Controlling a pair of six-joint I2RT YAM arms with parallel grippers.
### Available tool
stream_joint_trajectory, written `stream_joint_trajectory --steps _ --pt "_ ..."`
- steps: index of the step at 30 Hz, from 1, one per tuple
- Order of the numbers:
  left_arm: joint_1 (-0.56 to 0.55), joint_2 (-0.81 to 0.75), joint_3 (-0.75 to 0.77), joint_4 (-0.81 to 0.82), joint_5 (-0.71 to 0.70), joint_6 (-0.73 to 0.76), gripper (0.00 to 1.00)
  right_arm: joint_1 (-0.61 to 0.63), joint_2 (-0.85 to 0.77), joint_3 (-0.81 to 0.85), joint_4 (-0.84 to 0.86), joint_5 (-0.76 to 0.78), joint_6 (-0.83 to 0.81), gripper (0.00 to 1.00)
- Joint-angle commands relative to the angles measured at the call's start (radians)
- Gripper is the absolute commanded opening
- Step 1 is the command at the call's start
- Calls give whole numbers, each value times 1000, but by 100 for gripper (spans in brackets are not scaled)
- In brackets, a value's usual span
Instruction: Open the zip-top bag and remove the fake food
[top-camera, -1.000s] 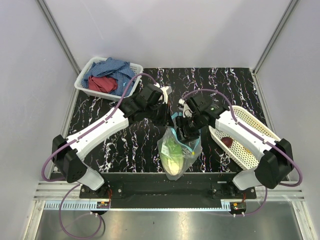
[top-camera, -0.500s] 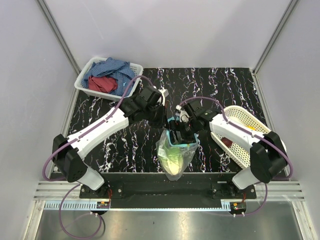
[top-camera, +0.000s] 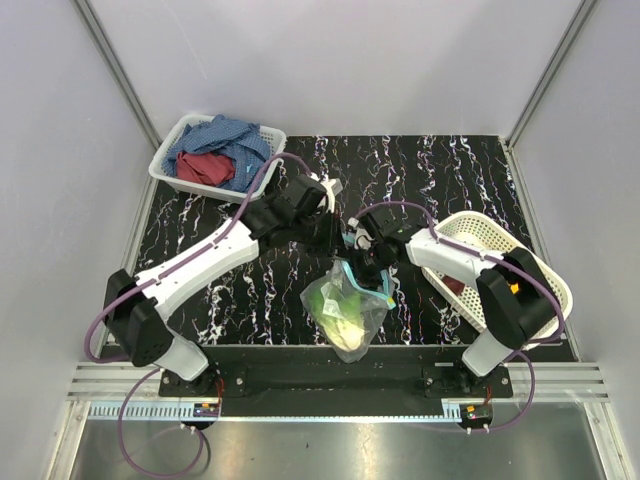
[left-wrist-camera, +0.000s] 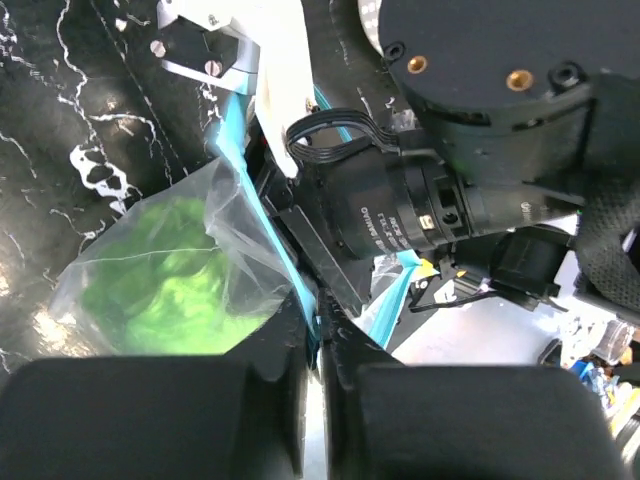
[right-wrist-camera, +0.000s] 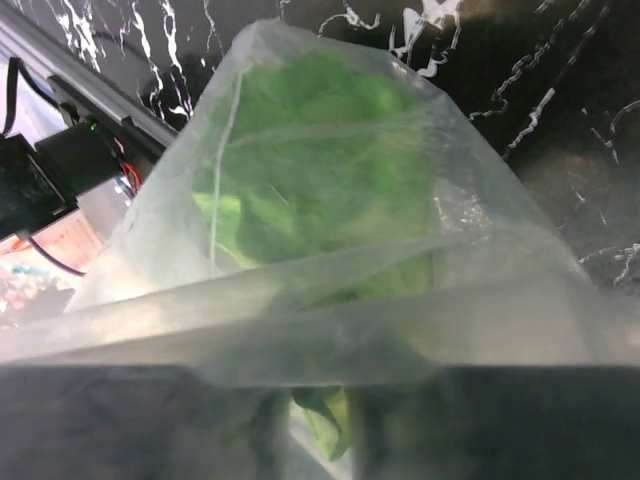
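Film this thin looks light and slippery; the stiffer zip strip (left-wrist-camera: 285, 262) seems the best hold. The bag (top-camera: 345, 312) sags at the counter's (top-camera: 450, 170) near edge, lettuce (right-wrist-camera: 320, 150) inside. The left end effector (left-wrist-camera: 312, 325) pinches the strip; the right end effector (top-camera: 366, 264) is still closing.

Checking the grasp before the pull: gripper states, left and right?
Left gripper: closed on the teal zip strip of the zip-top bag.
Right gripper: at the bag's mouth, veiled by plastic; nearly shut and still closing.
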Motion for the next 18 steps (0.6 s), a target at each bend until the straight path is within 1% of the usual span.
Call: stream_joint_trajectory --steps 1,2,3,4,5,6,7,8,9,10,11,13,14,16,18 --pt "39 -106 -48 88 36 -18 32 6 -72 0 31 31 31 21" --pt "53 -125 -63 88 34 -14 40 6 -85 2 29 33 37 12" --pt "91 -143 -97 88 34 -13 47 3 -109 2 29 33 43 9" --pt "112 -186 -123 88 33 -14 56 3 -121 3 31 31 51 8" --pt "137 -207 -148 93 42 -14 60 0 -134 5 31 25 54 5" --pt "190 -227 -202 99 56 -13 62 -3 -160 5 34 17 57 0" --pt "218 -252 -233 103 71 -13 65 -11 -172 5 40 5 66 0" --pt "247 -293 -267 138 123 -14 69 -17 -183 5 43 -22 71 0" --pt "301 -318 -310 163 158 -16 81 -23 -204 5 46 -42 74 0" --pt "324 -338 -379 188 187 -19 84 -37 -212 3 55 -67 72 0" --pt "344 -373 -416 236 247 -19 88 -45 -218 3 60 -119 72 0" --pt "398 -395 -512 321 325 -21 90 -80 -243 -4 63 -151 69 0" --pt "427 -402 -533 327 359 -16 91 -97 -258 -9 61 -173 71 0" --pt "444 -407 -592 376 390 -2 91 -134 -275 -26 64 -205 77 0" --pt "448 -410 -634 436 441 -7 96 -170 -290 -30 66 -275 75 0"
